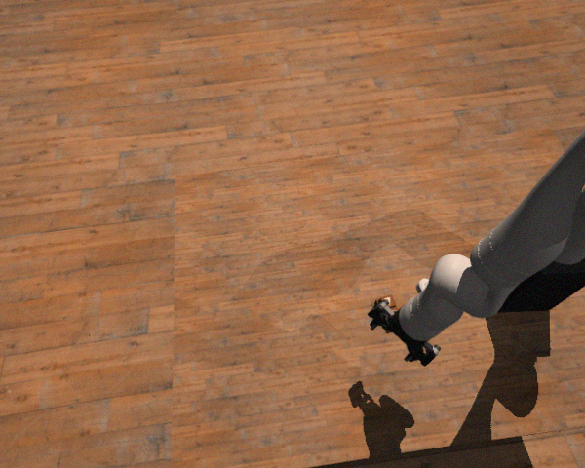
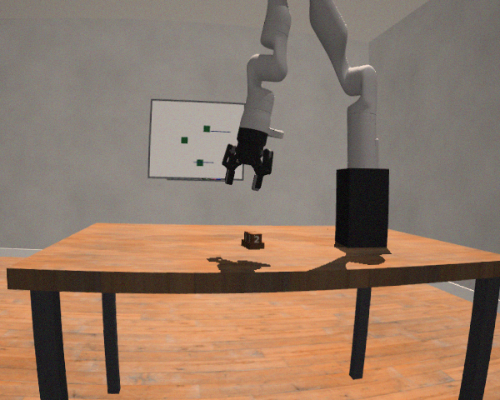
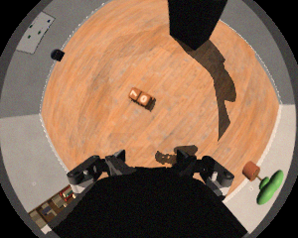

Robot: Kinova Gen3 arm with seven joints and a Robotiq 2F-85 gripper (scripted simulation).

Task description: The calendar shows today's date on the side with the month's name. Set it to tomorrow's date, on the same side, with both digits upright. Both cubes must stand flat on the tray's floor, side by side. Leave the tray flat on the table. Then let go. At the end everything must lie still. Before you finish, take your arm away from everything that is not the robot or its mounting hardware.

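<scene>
The calendar [image 2: 252,240] [image 3: 141,98] is a small brown tray with two brown cubes side by side, standing on the wooden table [image 2: 133,249] [image 3: 96,79] near its middle. In the exterior view the right cube [image 2: 257,239] shows a white 2 and the left cube's digit is turned away. In the top view only a corner of the calendar [image 1: 388,300] shows behind the gripper. My gripper [image 2: 242,185] [image 3: 151,156] [image 1: 399,330] is open and empty, pointing down, high above the table and roughly over the calendar.
The arm's black pedestal [image 2: 361,207] [image 3: 192,14] [image 1: 550,287] stands on the table to the right of the calendar. A whiteboard [image 2: 177,124] hangs on the back wall. The arm's shadow falls on the table's front edge.
</scene>
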